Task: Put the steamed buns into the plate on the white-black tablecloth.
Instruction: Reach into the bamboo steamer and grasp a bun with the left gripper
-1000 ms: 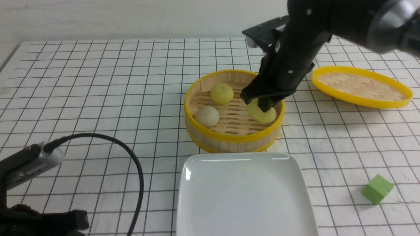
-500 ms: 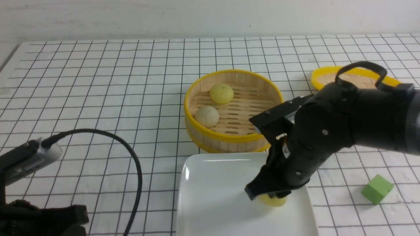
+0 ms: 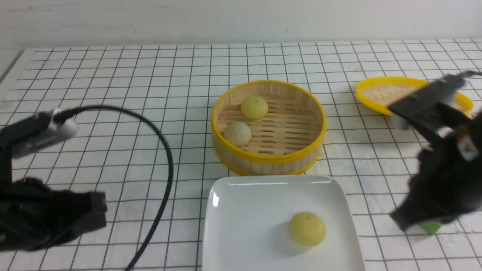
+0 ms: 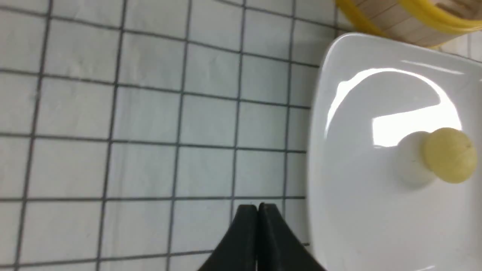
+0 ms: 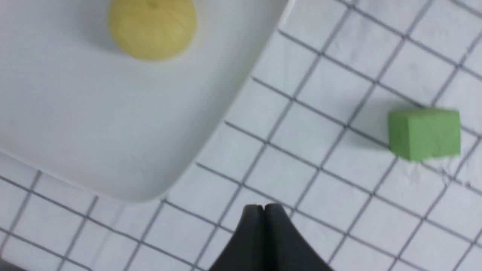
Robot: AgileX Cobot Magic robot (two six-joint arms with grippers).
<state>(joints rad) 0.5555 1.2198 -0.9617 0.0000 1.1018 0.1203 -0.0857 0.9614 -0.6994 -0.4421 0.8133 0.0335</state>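
Note:
One pale yellow steamed bun (image 3: pixel 307 228) lies free on the right part of the white plate (image 3: pixel 248 210); it also shows in the left wrist view (image 4: pixel 449 155) and the right wrist view (image 5: pixel 152 28). A second yellow bun (image 3: pixel 254 107) and the beige bun (image 3: pixel 237 133) sit in the bamboo steamer basket (image 3: pixel 268 160) behind the plate. My right gripper (image 5: pixel 264 207) is shut and empty, off the plate's right edge above the white-black tablecloth (image 3: pixel 113 94). My left gripper (image 4: pixel 257 206) is shut and empty, left of the plate.
The yellow-rimmed woven lid (image 3: pixel 376 90) lies at the back right, partly behind my right arm. A green cube (image 5: pixel 424 133) sits on the cloth right of the plate, mostly hidden in the front view. A black cable (image 3: pixel 165 165) loops over the left side.
My right gripper carried a yellow bun from the steamer to the plate, let it go, shut, and drew back to the right. My left arm has risen and shifted slightly.

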